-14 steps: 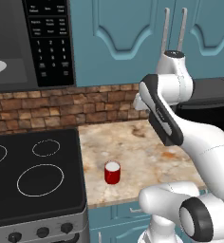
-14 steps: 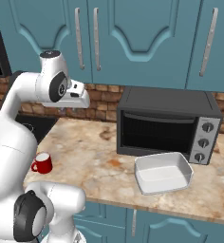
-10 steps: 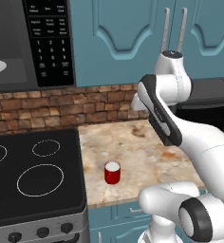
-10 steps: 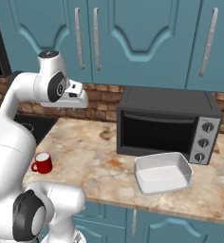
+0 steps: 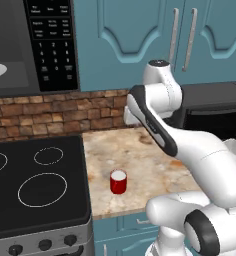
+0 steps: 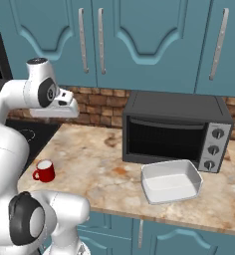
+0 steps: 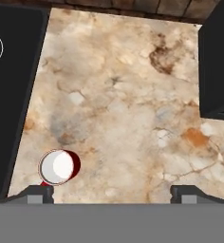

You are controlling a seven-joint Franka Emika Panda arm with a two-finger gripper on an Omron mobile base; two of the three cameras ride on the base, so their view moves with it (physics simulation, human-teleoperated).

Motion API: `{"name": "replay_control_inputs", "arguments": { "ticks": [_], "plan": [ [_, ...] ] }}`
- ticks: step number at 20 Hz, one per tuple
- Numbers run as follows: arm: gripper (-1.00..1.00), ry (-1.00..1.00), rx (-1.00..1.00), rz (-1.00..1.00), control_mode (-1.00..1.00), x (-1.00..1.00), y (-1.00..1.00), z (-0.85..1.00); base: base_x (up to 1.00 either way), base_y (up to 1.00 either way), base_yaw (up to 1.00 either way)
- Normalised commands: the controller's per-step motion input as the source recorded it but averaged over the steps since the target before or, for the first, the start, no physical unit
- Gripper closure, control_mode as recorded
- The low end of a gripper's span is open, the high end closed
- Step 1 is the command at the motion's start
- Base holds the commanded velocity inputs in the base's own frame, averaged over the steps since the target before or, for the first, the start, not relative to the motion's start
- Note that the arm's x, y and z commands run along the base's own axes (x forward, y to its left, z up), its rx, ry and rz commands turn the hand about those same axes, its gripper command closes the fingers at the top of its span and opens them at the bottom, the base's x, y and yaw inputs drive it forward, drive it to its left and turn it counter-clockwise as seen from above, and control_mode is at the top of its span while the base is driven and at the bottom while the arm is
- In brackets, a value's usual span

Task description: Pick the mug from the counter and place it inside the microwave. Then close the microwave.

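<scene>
The mug (image 7: pixel 60 167) stood upright on the counter (image 7: pixel 128 109), its white inside bare. A white baking dish (image 6: pixel 171 181) at the lower right of the right base view held nothing. In the hand view the mug was at the lower left, beside one tip of the wide-open gripper (image 7: pixel 112 193). The microwave (image 5: pixel 32 46) was at the upper left, shut.
</scene>
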Motion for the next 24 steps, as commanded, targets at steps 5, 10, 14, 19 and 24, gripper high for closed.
{"name": "replay_control_inputs", "arguments": {
  "ticks": [5, 10, 14, 19, 24],
  "plan": [
    [-1.00, 0.22, 0.00, -0.18, -1.00, -0.26, 0.15, -0.41, 0.00, 0.00, 0.00],
    [-1.00, 0.29, 0.01, -0.33, -1.00, -0.45, 0.00, -0.20, 0.00, 0.00, 0.00],
    [-1.00, 0.07, 0.03, -0.33, -1.00, -0.63, 0.01, -0.45, 0.00, 0.00, 0.00],
    [-1.00, -0.08, 0.00, -0.25, -1.00, -0.40, 0.17, -0.61, 0.00, 0.00, 0.00],
    [-1.00, -0.18, 0.00, -0.11, -1.00, -0.19, 0.21, -0.56, 0.00, 0.00, 0.00]
  ]
}}
